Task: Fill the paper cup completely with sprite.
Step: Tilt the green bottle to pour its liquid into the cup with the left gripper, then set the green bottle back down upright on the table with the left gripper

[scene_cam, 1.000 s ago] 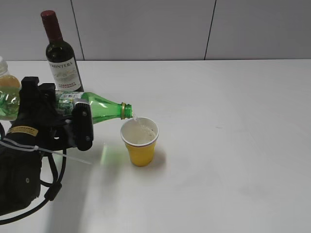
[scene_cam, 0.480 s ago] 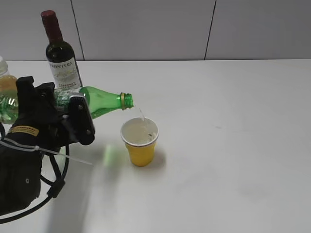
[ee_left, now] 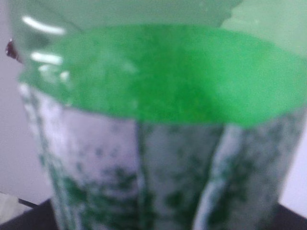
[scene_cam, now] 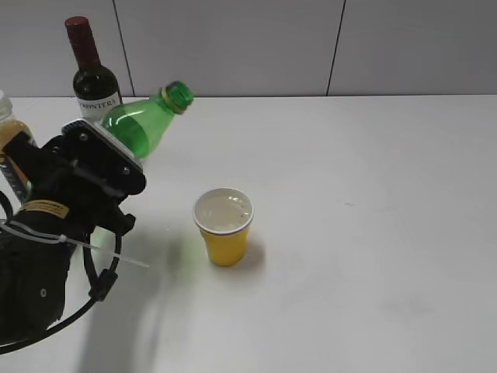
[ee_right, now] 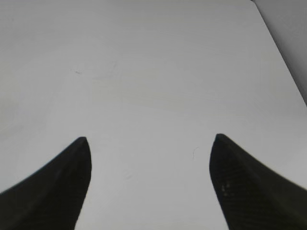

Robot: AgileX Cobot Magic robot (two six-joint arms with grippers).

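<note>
The yellow paper cup (scene_cam: 224,227) stands upright on the white table, holding clear liquid close to its rim. My left gripper (scene_cam: 97,167) is shut on the green sprite bottle (scene_cam: 144,124), which is tilted with its open neck pointing up and to the right, well left of the cup. In the left wrist view the bottle (ee_left: 158,96) fills the frame, green above and pale label below, and hides the jaws. My right gripper (ee_right: 149,143) is open and empty over bare table; it does not show in the exterior view.
A dark wine bottle (scene_cam: 92,74) with a white label stands at the back left, behind the sprite bottle. An orange-brown juice bottle (scene_cam: 9,144) stands at the far left edge. The white table (scene_cam: 373,233) ends at a grey wall behind.
My left gripper has swung the sprite bottle from near level over the cup up and back to the left. The pouring stream has stopped. The cup has not moved.
</note>
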